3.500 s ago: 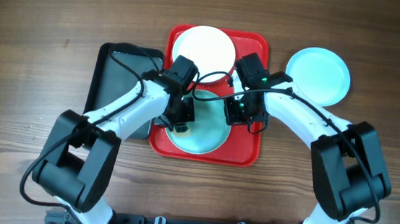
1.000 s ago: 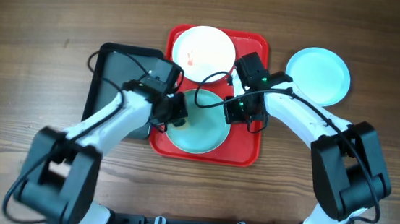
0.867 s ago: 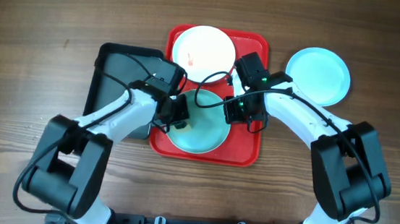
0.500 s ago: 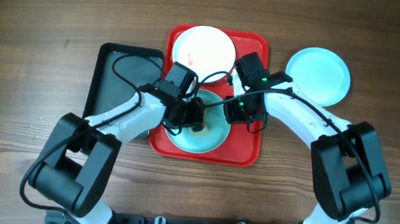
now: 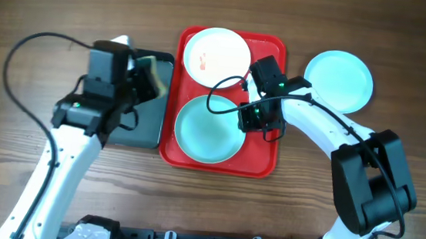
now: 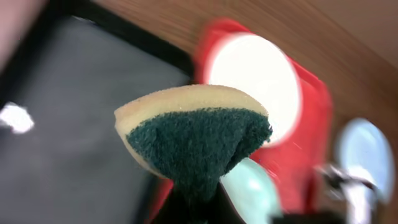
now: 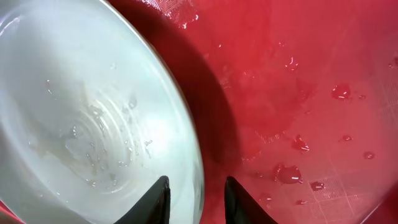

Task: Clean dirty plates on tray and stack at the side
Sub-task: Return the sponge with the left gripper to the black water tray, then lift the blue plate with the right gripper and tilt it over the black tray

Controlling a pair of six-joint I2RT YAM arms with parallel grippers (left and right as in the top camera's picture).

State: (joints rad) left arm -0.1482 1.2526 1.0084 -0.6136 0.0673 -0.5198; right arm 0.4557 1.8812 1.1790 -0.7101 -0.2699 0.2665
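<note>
Looking from overhead, my right claw [image 5: 253, 121] sits at the right edge of the pale blue plate [image 5: 210, 131] in the near half of the red tray [image 5: 262, 161], with the other blue plate [image 5: 338, 80] on the surface [image 5: 405, 43] farther right, while my left claw [image 5: 148, 79] hangs well apart over the black tray [image 5: 131, 124]. From the left wrist, that claw pinches the folded sponge [image 6: 196, 140], the white plate [image 6: 252, 87] lying off to its right. From the right wrist, my fingers [image 7: 157, 199] are spread astride the plate's rim, its bowl to their left, so I judge this arm the nearer one to lift it.
</note>
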